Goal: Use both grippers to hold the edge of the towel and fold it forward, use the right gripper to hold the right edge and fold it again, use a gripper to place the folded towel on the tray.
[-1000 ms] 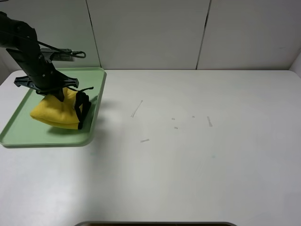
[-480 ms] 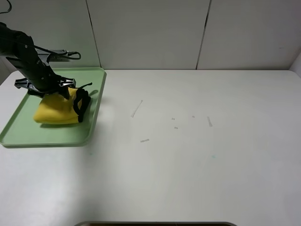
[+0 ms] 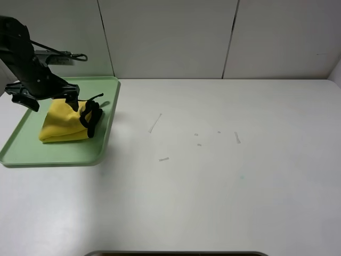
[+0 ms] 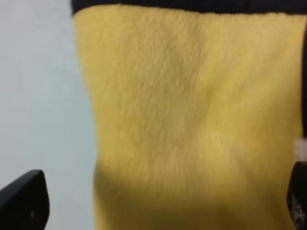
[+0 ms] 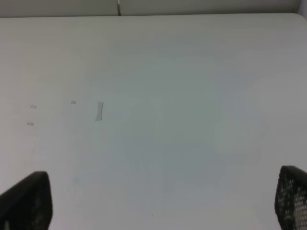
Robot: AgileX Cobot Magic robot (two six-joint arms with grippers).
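Observation:
The folded yellow towel [image 3: 63, 125] lies on the pale-green tray [image 3: 32, 156] at the far left, its black binding bunched on its right side. My left gripper [image 3: 48, 99] hovers just above the towel's back top with its jaws spread wide, holding nothing. In the left wrist view the towel [image 4: 192, 110] fills most of the frame, and the left gripper [image 4: 160, 203] shows only as two black fingertips [image 4: 24, 203] far apart. My right gripper [image 5: 153, 201] is open and empty over bare white table; it is out of the exterior view.
The white table [image 3: 224, 181] carries a few small bits of clear tape [image 3: 155, 122] near its middle. A grey panelled wall [image 3: 170, 37] stands behind the table. The tray sits against the table's left back corner.
The left gripper set the towel down on the tray, let go of it, opened wide and drew up and back a little. The towel now rests flat.

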